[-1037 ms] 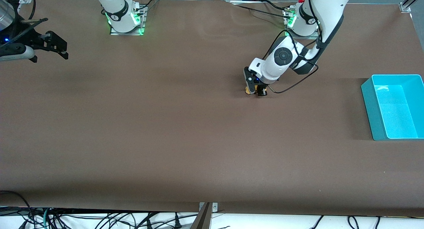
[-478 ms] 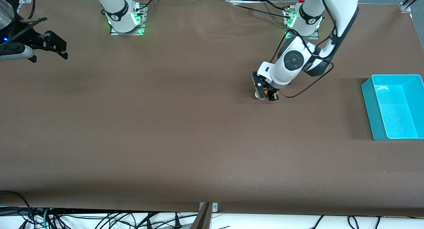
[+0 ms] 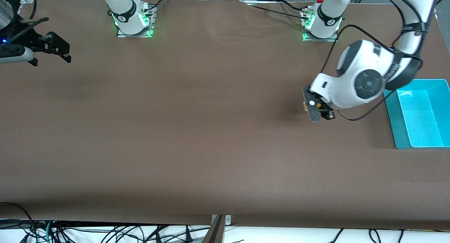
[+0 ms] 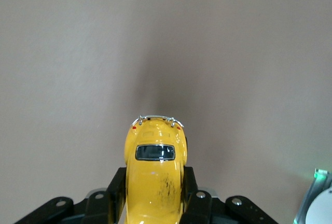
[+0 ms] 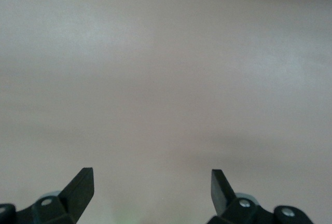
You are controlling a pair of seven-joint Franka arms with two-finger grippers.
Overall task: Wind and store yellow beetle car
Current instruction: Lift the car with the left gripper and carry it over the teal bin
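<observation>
My left gripper (image 3: 318,111) is shut on the yellow beetle car (image 4: 154,177) and holds it up in the air over the brown table, between the table's middle and the teal bin (image 3: 418,113). In the front view only a sliver of the yellow car (image 3: 318,104) shows between the black fingers. In the left wrist view both fingers (image 4: 116,190) press the car's sides, its dark window and chrome bumper pointing away from the wrist. My right gripper (image 3: 58,49) is open and empty, waiting over the table edge at the right arm's end; it also shows in the right wrist view (image 5: 153,187).
The teal bin stands at the left arm's end of the table and looks empty. The brown table (image 3: 197,130) stretches bare between the two arms. Cables hang along the edge nearest the front camera.
My left gripper has lifted the yellow car off the table and carried it toward the teal bin. The right arm has barely moved.
</observation>
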